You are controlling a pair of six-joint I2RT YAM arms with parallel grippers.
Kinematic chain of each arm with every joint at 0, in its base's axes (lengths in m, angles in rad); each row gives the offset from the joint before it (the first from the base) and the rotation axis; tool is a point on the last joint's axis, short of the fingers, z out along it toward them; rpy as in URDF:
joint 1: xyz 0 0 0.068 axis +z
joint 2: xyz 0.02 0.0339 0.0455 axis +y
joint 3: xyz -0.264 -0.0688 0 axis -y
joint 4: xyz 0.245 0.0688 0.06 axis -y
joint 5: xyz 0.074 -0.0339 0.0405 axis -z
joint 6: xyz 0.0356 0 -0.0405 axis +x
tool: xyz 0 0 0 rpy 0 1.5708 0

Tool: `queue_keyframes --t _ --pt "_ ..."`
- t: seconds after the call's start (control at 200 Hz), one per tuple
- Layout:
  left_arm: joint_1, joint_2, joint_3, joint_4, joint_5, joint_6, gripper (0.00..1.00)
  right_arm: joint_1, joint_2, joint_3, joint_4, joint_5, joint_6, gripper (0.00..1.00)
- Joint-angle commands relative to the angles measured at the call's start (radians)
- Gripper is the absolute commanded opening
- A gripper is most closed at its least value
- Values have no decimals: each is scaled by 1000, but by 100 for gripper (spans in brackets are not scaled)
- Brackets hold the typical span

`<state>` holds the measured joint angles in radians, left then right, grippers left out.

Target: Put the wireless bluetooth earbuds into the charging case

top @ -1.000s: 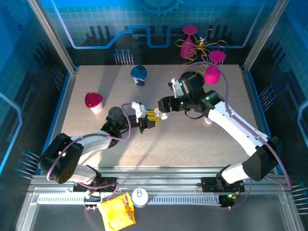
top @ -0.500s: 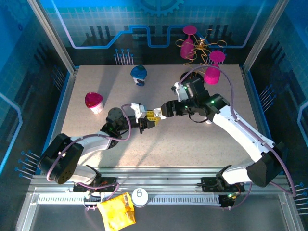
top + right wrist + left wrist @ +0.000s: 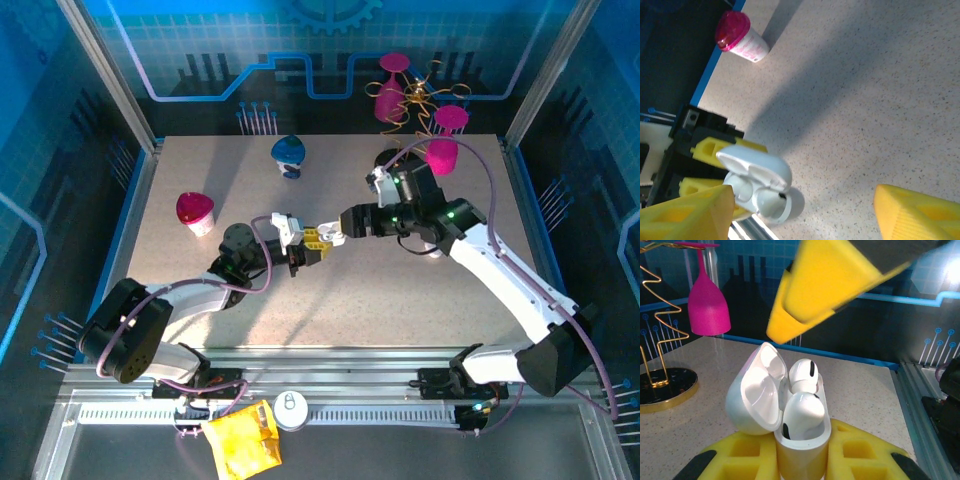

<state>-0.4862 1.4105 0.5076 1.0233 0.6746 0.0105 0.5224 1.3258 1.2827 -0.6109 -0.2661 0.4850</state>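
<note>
The charging case (image 3: pixel 801 445) is glossy white and stands upright between the yellow pads (image 3: pixel 742 456) of my left gripper (image 3: pixel 802 462), which is shut on it. Its lid (image 3: pixel 752 397) hangs open to the left. Two white earbuds (image 3: pixel 802 415) sit in its wells, one behind the other. My right gripper (image 3: pixel 800 215) hovers open just above and beside the case (image 3: pixel 762 192), its yellow fingers (image 3: pixel 687 215) wide apart with nothing between them. From above, both grippers meet at mid-table, left gripper (image 3: pixel 308 246) and right gripper (image 3: pixel 334 234).
A pink-lidded cup (image 3: pixel 195 212) stands at the table's left and a blue object (image 3: pixel 288 156) at the back. Pink goblets (image 3: pixel 441 152) and a gold wire stand (image 3: pixel 415 95) crowd the back right. A yellow bag (image 3: pixel 242 447) lies off the table's front edge.
My right arm's wrist and elbow have shifted to the right while its fingers stay by the case. The left arm and the case have not moved.
</note>
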Motion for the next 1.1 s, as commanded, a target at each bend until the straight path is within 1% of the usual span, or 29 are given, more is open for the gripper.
queue_keyframes --t 0.0,0.125,0.205,0.33,0.435,0.575,0.775,0.871,0.966,1.011,1.056,1.096 --pt "5 -37 -2 36 62 26 20 -22 50 39 7 -27 58 73" --pt "3 -59 -14 38 64 32 20 -22 117 79 -66 -49 33 74" --pt "4 -64 -21 40 48 35 21 -21 124 73 -76 -79 11 74" --pt "6 -54 -20 39 0 20 20 -16 97 44 -92 -142 -35 74" --pt "6 -36 -7 35 -31 -3 20 -15 63 22 -123 -148 -71 73" --pt "8 -10 16 39 -27 -29 20 -16 17 -1 -127 -153 -108 74" --pt "8 -5 26 48 -12 -58 20 -16 -35 -17 -80 -142 -139 74" --pt "14 -10 32 16 -25 -84 21 -16 -58 -36 -34 -149 -166 75" --pt "32 -6 53 -27 -32 -155 20 -16 -102 -99 70 -171 -215 76" --pt "40 -4 60 -16 -1 -197 21 -16 -129 -146 139 -168 -238 77" --pt "44 -4 60 27 58 -232 21 -16 -163 -205 220 -159 -264 77" --pt "44 -4 61 63 109 -257 21 -20 -191 -256 293 -178 -286 77"
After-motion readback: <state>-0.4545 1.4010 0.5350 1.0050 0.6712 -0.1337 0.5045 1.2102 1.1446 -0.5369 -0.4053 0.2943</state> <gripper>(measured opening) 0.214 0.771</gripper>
